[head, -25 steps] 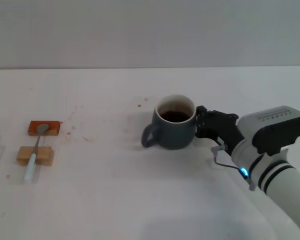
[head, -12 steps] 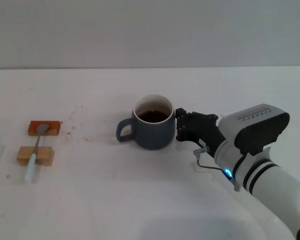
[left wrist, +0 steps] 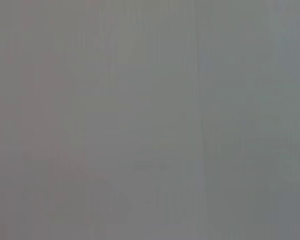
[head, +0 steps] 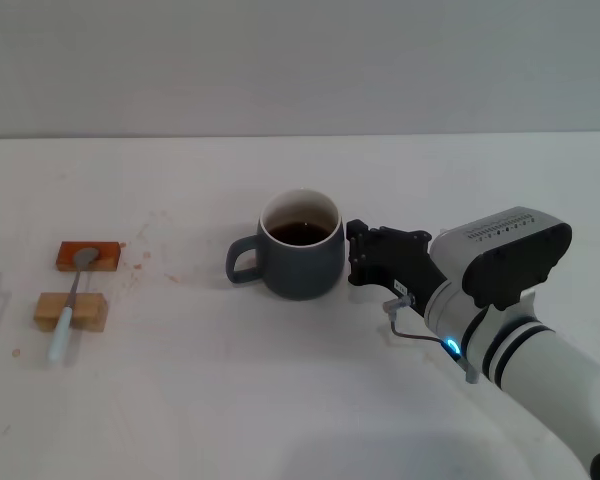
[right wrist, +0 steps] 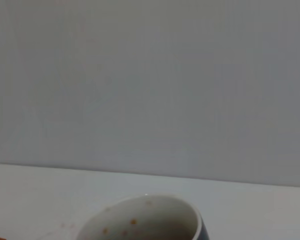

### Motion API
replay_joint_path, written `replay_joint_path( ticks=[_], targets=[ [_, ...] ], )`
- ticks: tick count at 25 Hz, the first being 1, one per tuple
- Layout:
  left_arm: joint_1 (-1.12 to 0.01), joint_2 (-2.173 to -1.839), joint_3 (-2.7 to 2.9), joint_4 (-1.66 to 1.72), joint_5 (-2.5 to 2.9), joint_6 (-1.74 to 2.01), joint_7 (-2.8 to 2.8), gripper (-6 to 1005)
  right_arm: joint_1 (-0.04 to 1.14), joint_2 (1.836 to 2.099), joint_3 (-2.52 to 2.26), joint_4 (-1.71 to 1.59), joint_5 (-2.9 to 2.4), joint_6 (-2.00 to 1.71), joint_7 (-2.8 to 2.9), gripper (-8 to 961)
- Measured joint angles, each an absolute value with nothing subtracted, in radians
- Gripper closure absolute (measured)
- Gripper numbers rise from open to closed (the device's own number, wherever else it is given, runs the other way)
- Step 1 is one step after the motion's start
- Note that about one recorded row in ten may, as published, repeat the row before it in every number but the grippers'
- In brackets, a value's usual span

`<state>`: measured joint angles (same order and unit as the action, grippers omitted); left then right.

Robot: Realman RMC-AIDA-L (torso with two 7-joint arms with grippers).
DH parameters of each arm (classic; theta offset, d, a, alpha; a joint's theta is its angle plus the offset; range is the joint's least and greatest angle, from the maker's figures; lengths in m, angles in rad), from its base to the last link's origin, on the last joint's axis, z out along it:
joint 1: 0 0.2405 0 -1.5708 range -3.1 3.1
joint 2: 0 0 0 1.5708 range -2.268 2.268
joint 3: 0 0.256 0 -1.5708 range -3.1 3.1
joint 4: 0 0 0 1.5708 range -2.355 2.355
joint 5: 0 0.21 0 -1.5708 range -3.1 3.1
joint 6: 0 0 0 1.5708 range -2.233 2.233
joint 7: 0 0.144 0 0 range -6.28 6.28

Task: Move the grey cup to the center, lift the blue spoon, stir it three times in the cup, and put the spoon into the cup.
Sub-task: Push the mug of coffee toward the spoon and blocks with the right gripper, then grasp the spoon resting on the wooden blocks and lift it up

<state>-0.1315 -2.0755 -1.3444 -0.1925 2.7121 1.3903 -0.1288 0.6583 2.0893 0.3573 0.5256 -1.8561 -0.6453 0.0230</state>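
Note:
The grey cup [head: 300, 258] stands upright on the white table near the middle, with dark liquid inside and its handle pointing to the left. My right gripper [head: 356, 256] is at the cup's right side, shut on nothing. The cup's white inside [right wrist: 140, 222] also shows in the right wrist view. The blue spoon [head: 68, 308] lies far to the left. Its bowl rests on an orange-brown block [head: 88, 256] and its pale handle lies across a tan block [head: 70, 312]. My left gripper is out of view, and the left wrist view shows only plain grey.
The white table [head: 280, 400] runs back to a grey wall. A few small reddish stains [head: 145, 250] mark the surface between the blocks and the cup. My right arm [head: 510, 320] fills the lower right corner.
My right gripper has pushed the cup to the left, from right of centre to the middle of the table. The cup's handle now points left. The spoon and blocks have not moved.

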Motion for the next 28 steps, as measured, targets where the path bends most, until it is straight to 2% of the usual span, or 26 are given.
replay_joint_path(
  ticks=[18, 28],
  targets=[
    [-0.124, -2.078, -1.327, -0.195, 2.712, 1.392, -0.129, 161, 0.635, 2.089, 0.379, 0.49, -1.878, -0.65, 0.027, 954],
    [-0.049, -2.078, -1.182, -0.227, 2.712, 1.444, -0.171, 161, 0.453, 2.08, 0.509, 0.376, -1.873, -0.943, 0.026, 954]
  ],
)
